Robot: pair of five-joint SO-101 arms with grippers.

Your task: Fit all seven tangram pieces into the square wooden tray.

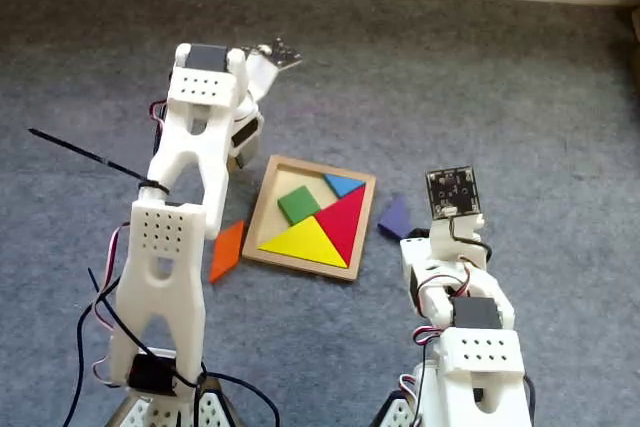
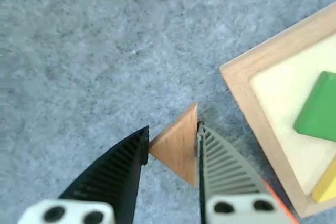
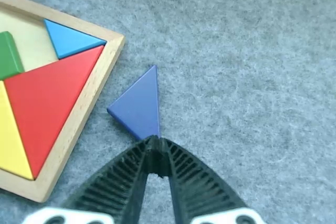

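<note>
We note: left pincer (image 2: 173, 132) pinching small plain wooden triangle (image 2: 177, 148), just beside corner of square wooden tray (image 2: 247, 80); right pincer (image 3: 154, 145) pressed together, tips at dark blue triangle (image 3: 137, 107) on surface (image 3: 252, 51). We judge step: placing wooden triangle. Next needs lift, rotation into bare tray area.

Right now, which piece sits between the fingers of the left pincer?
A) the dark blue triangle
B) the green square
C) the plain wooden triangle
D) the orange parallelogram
C: in the left wrist view, the left pincer has one finger pressed against each side of the plain wooden triangle.
</note>
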